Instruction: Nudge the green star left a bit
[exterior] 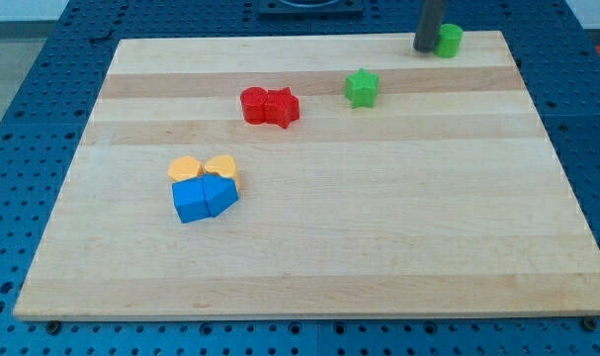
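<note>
While my tip (423, 48) rests at board's top edge, touching left side of green cylinder (449, 41), green star (361, 87) sits lower-left, well apart. Star bright green, chunky, upright, alone. No jaws on my rod. Red pair (270, 106) left of star; yellow-blue cluster (205, 187) farther lower-left.

My tip (423, 47) rests near the bench (379, 247) top edge, just left of a green cylinder (449, 41). The green star (361, 87) sits apart below-left; red blocks (270, 106) lie further left, yellow (203, 168) and blue blocks (204, 198) cluster toward the left edge.
</note>
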Robot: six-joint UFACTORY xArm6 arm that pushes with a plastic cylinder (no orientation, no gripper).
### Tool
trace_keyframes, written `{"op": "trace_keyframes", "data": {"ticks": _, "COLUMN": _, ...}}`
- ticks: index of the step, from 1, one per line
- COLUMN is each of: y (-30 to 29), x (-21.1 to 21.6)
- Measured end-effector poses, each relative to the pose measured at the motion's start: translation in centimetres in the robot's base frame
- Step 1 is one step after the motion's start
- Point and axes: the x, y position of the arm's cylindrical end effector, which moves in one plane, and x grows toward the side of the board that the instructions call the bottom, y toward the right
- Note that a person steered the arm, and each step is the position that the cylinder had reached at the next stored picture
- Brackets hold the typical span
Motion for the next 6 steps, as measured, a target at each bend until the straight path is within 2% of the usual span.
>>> {"op": "trace_keyframes", "data": {"ticks": 2, "y": -1.1, "x": 8.1}}
{"op": "trace_keyframes", "data": {"ticks": 3, "y": -6.1, "x": 10.8}}
{"op": "trace_keyframes", "data": {"ticks": 5, "y": -17.9, "x": 12.3}}
{"op": "trace_keyframes", "data": {"ticks": 6, "y": -19.8, "x": 11.1}}
